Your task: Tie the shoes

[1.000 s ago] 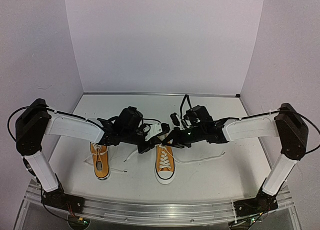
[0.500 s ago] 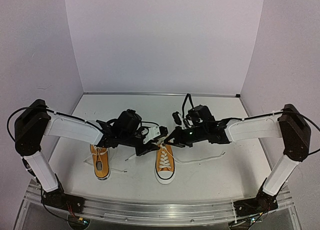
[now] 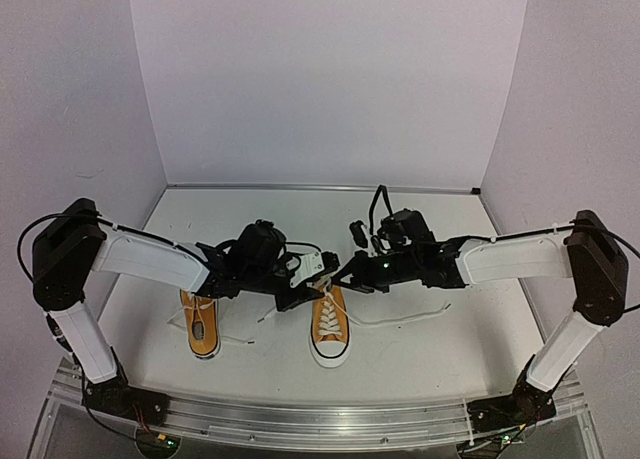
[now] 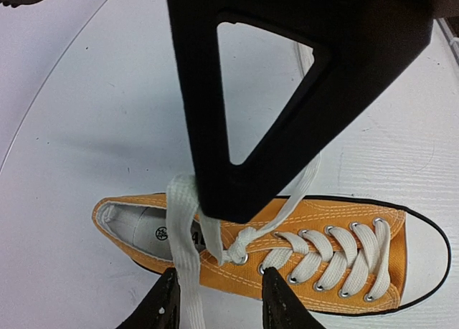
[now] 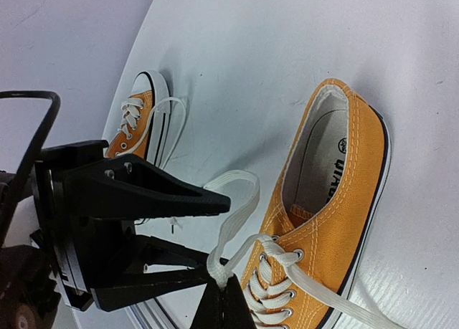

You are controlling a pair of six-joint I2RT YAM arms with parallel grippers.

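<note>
Two orange-yellow shoes with white laces lie on the white table. The right shoe (image 3: 329,327) sits under both grippers; it also shows in the left wrist view (image 4: 323,264) and the right wrist view (image 5: 344,193). The left shoe (image 3: 201,324) lies apart, with loose laces. My right gripper (image 3: 337,276) (image 5: 224,284) is shut on a loop of the right shoe's white lace (image 5: 240,200), held up above the top eyelets. My left gripper (image 3: 300,292) (image 4: 219,289) is open beside the shoe's opening, with a lace strand (image 4: 183,250) hanging between its fingers. The right gripper's black finger (image 4: 287,92) blocks much of the left wrist view.
One lace end (image 3: 400,317) trails on the table to the right of the right shoe. Another strand (image 3: 262,319) lies between the shoes. The left shoe also shows in the right wrist view (image 5: 140,121). Lilac walls close the back and sides.
Both grippers have shifted slightly over the right shoe's opening and drawn a little apart. The right gripper keeps hold of the lace.
</note>
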